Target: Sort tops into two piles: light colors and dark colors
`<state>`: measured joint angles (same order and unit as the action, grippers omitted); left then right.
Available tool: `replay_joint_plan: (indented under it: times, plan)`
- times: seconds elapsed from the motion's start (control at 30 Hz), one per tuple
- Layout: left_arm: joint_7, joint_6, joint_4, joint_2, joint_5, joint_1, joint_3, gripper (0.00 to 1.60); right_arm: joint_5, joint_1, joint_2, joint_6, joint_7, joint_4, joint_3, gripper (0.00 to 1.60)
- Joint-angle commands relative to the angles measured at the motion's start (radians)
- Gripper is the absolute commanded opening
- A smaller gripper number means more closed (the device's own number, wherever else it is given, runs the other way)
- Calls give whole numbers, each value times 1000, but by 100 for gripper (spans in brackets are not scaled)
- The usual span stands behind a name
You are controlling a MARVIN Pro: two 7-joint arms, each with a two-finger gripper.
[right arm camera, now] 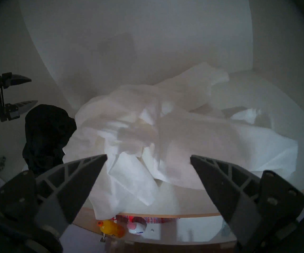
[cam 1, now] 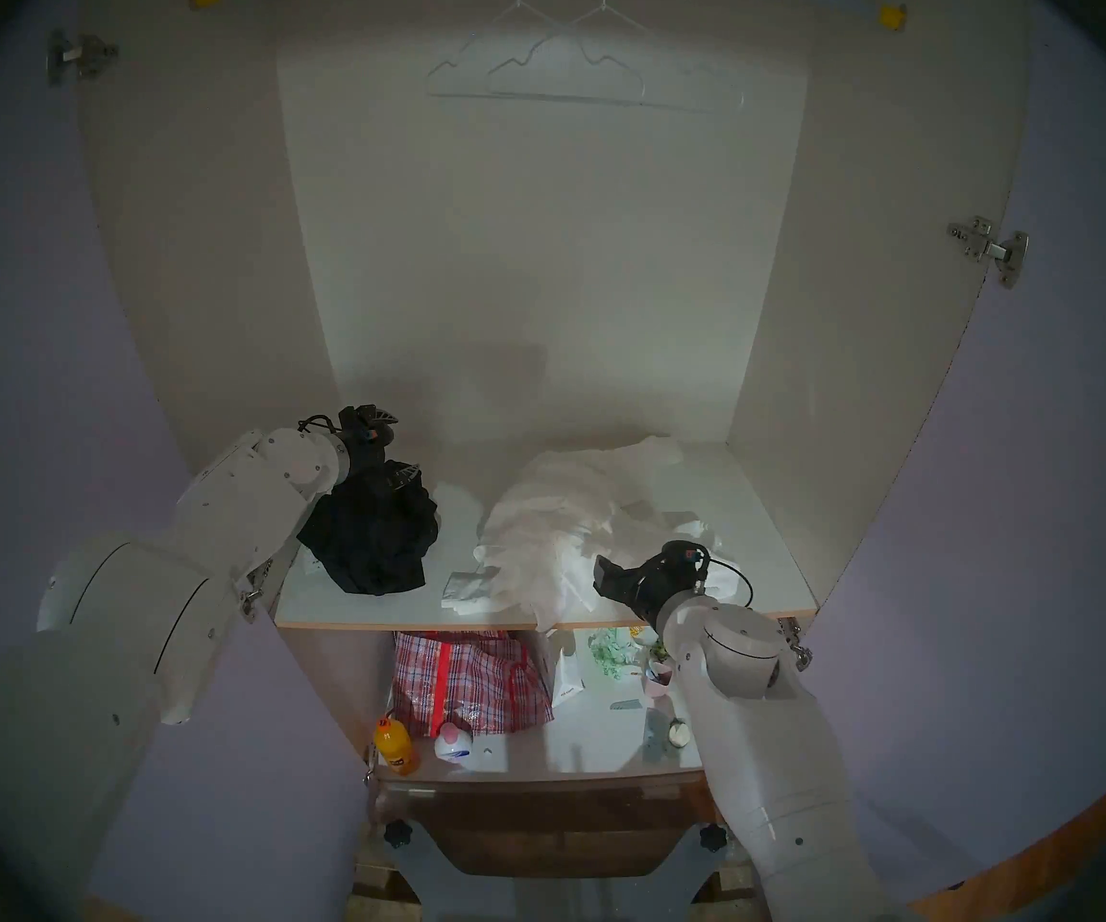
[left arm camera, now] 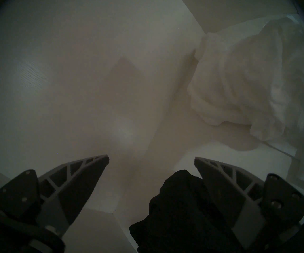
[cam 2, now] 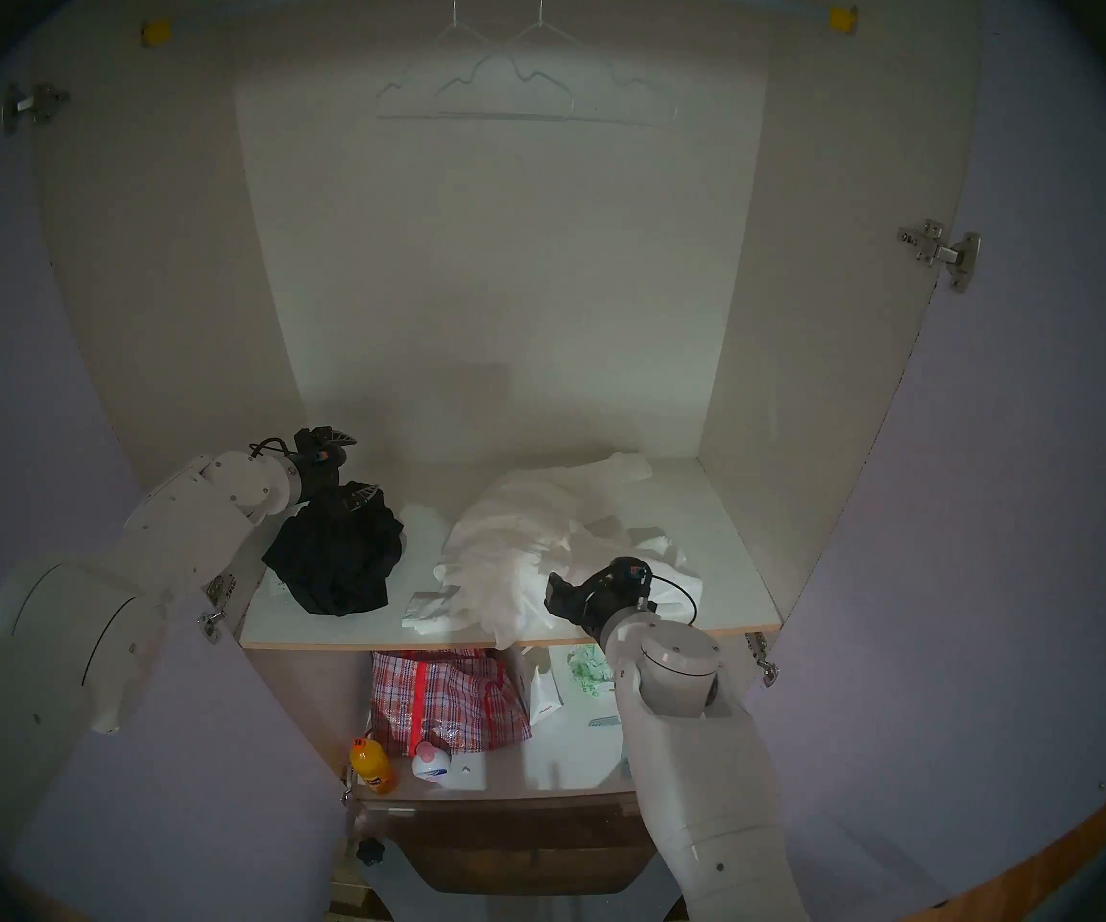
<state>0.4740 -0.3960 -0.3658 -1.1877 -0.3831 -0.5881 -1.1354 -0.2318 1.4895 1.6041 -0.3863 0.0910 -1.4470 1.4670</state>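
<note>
Tops lie sorted: black heap (cam 1: pixel 371 535) beside white heap (cam 1: pixel 557 521).

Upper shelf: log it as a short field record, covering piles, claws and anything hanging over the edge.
setting: open wardrobe, upper shelf
dark pile: black garment, bunched, on the shelf's left part
light pile: white garments, larger heap, centre to right
gap: bare shelf between the piles, not touching
overhang: a white fold droops over the front edge
left claw: open, empty, over the black garment's rear
right claw: open, empty, in front of the white heap
</note>
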Motion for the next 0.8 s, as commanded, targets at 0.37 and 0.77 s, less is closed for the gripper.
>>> replay_joint_plan:
  times: [0.37,0.77]
  plan:
    - [-5,-3,-23,-2,5,31,-7,160,55,-319,88,117,-48,370,-43,160]
    - [-7,-3,-23,-2,4,31,-7,160,86,-430,119,270,-70,481,-78,24]
